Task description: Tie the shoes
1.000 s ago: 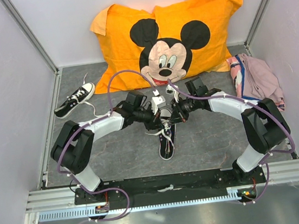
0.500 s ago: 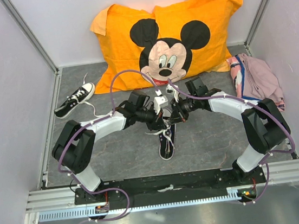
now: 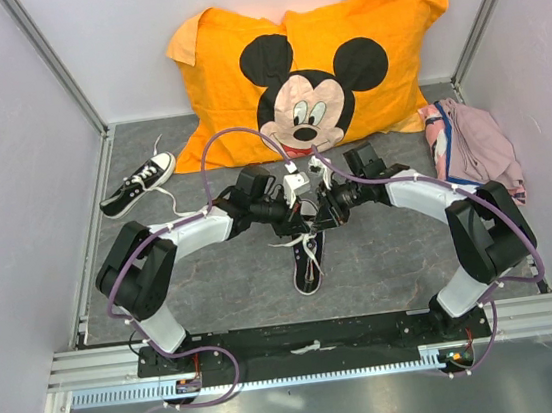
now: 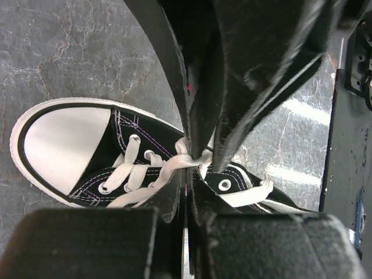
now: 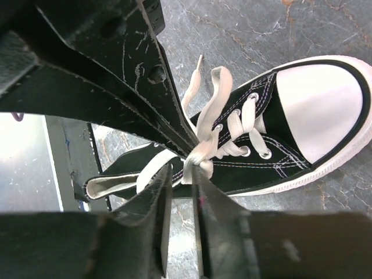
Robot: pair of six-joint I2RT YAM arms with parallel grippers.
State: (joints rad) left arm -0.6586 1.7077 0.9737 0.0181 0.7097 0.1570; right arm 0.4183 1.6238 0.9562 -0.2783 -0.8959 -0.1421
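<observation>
Grey table holds shoes and Mickey Mouse pillow.

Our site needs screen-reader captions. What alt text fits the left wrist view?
The left gripper, jaws shut, pinches a white lace just over a black sneaker's eyelets. The sneaker lies on a grey marbled table, white toe cap pointing left in the frame.

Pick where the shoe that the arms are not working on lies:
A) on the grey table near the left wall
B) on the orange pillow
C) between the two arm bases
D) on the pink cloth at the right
A: the spare shoe lies on the bare table by the left wall, just off the pillow, while the other shoe sits mid-table.
</observation>
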